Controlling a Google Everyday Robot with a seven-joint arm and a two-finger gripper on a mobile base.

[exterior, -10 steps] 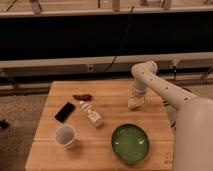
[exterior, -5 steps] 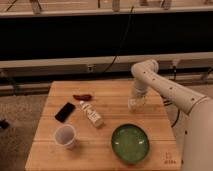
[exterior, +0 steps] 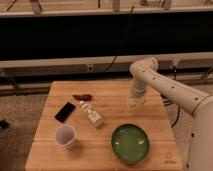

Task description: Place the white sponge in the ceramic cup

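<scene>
Hanging over the wooden table (exterior: 112, 92), closed gripper (exterior: 133, 103); round ceramic cup (exterior: 65, 136) well apart.

Green bowl (exterior: 130, 143), whitish cup (exterior: 65, 136), pale jaws over tan table (exterior: 112, 92)

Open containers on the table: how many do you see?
2. The ceramic cup stands near the front left; the green bowl sits front centre-right. The gripper, shut, is low over the right side of the table and could hide something small.
</scene>
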